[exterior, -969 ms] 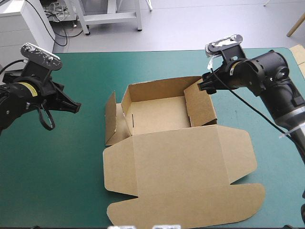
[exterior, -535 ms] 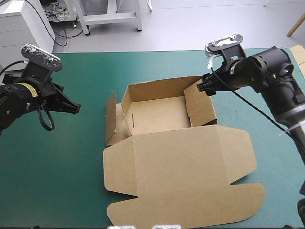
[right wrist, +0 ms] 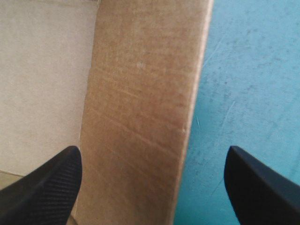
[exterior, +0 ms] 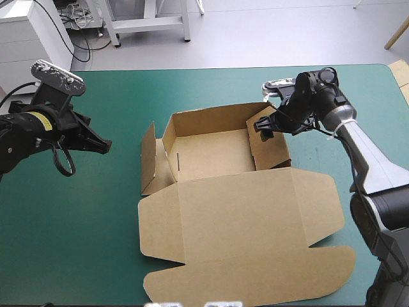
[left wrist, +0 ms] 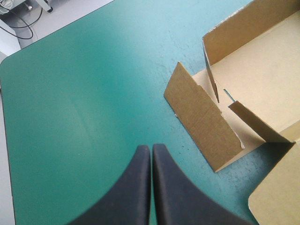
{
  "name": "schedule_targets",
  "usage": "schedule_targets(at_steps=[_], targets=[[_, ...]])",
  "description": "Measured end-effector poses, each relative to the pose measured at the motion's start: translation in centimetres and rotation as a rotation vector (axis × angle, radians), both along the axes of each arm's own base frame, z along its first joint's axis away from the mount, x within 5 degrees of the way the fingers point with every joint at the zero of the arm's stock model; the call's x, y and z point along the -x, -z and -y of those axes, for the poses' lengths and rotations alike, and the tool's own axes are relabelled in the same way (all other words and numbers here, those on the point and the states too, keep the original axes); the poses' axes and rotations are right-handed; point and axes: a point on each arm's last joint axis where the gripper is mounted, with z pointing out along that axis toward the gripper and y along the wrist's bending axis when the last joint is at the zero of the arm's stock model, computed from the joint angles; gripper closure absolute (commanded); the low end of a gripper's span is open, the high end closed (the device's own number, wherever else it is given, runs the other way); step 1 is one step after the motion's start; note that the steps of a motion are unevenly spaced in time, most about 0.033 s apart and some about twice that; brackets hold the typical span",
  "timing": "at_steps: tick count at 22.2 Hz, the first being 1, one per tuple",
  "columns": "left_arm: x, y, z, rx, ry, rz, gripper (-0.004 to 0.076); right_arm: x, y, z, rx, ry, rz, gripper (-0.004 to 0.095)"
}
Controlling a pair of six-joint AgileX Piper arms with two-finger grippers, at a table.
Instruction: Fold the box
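Mid-table on teal-green cover [exterior: 77, 224]: brown box [exterior: 211, 153] as open tray, far and right walls up, left flap [left wrist: 201, 122] leaning outward, lid [exterior: 255, 224] flat toward near edge. At right wall [right wrist: 140, 117]: right gripper [exterior: 263, 126], fingers spread wide, one each side of wall, gripping nothing. Left of box, apart from it: left gripper [left wrist: 151, 154], fingers pressed together, empty, over bare cover.

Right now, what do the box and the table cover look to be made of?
The box: brown cardboard, matte; cut edges, creased folds and a faint fibrous grain show. The table cover: teal-green, smooth, soft sheen, fine scuffs; perhaps a rubber or vinyl mat, but the look leaves that open.
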Motion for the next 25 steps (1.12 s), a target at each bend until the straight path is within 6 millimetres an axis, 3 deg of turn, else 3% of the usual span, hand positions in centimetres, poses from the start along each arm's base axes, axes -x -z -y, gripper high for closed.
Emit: schedule_targets(at_steps=[4, 7, 11, 20, 25], targets=[[0.0, 0.0, 0.0, 0.000, -0.001, 0.000, 0.0731, -1.4, 3.4, -0.4, 0.017, -0.003, -0.075, 0.0455], [0.0, 0.0, 0.0, 0.000, -0.001, 0.000, 0.0731, -1.6, 3.8, -0.4, 0.018, -0.003, -0.082, 0.0734], [0.0, 0.0, 0.0, 0.002, 0.000, -0.001, 0.0731, -1.6, 3.8, -0.2, 0.033, -0.005, -0.076, 0.0929], [0.0, 0.0, 0.0, 0.002, 0.000, -0.001, 0.0732, -1.7, 3.6, 0.4, 0.034, -0.009, -0.062, 0.0929], [-0.2, 0.8, 0.0, -0.013, -0.002, -0.026, 0.0731, -1.1, 1.1, 2.2, 0.041, -0.011, 0.001, 0.0929]])
